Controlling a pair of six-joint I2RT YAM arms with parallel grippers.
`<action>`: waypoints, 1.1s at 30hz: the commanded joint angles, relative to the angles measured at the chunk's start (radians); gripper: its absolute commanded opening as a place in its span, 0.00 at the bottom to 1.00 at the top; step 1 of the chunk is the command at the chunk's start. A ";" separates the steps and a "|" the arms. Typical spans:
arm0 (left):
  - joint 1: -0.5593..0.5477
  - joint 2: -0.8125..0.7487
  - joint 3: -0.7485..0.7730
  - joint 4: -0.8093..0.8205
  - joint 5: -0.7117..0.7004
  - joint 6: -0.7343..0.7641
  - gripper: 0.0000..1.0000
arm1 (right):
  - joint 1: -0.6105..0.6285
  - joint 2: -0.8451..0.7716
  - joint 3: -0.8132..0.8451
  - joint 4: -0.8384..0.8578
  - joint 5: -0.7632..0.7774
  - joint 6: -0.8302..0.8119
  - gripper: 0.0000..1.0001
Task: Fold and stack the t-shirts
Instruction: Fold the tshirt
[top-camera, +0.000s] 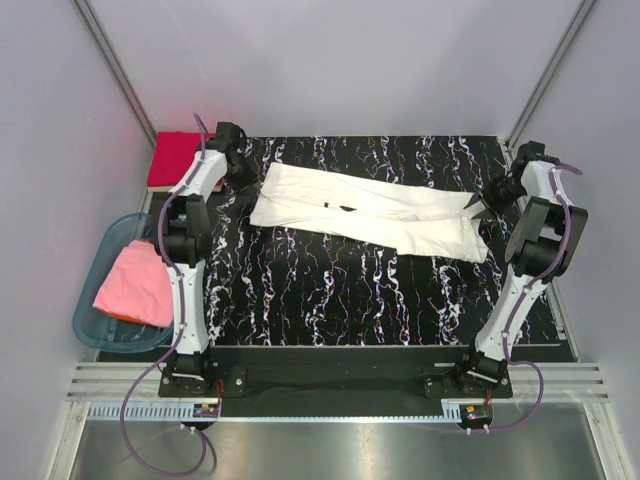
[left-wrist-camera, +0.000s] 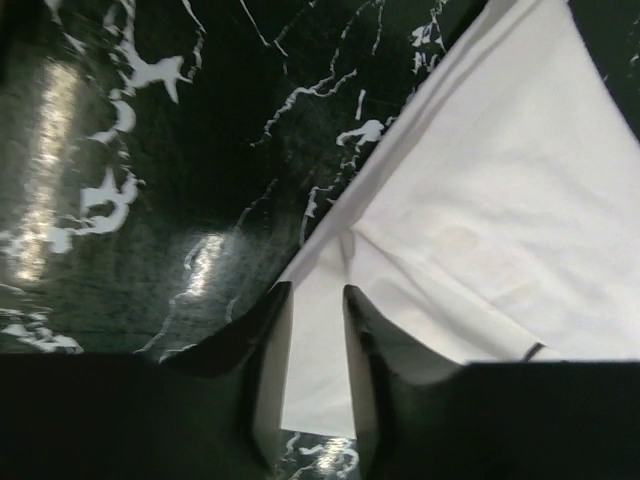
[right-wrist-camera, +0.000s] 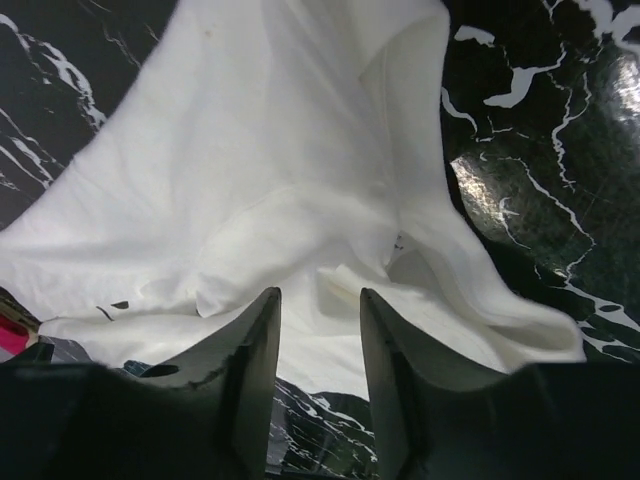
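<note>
While I watch from overhead, the white t-shirt (top-camera: 370, 215) lies on the black white-streaked mat (top-camera: 350, 290) as a long narrow band, folded lengthwise; it runs from the far left of the mat across to the right, sloping a little nearer as it goes; a small dark mark shows near its middle, too small for me to make out. The left gripper (left-wrist-camera: 316, 290) sits at the band's left end; on my left wrist feed its jaws stand parted, with a corner of white cloth lying flat in the gap and the mat showing beyond the cloth's edge. The right gripper (right-wrist-camera: 318, 295) sits at the right end; there too the jaws are apart, over rumpled white cloth with a few soft creases, and I see nothing pinched between them. The red t-shirt (top-camera: 175, 158) rests as a folded block on the mat's far left corner; the pink t-shirt (top-camera: 135, 285) lies loosely in the translucent teal tub (top-camera: 100, 338) off the mat's left edge, beside the left arm.
</note>
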 joint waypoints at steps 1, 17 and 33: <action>-0.011 -0.122 0.045 -0.022 -0.167 0.094 0.37 | -0.001 -0.085 0.089 -0.035 0.047 -0.029 0.46; -0.131 -0.236 -0.300 0.116 0.086 0.136 0.18 | 0.494 -0.215 -0.154 0.152 0.062 0.069 0.28; -0.121 -0.134 -0.320 0.124 0.060 0.134 0.13 | 0.631 -0.141 -0.285 0.291 0.216 0.171 0.00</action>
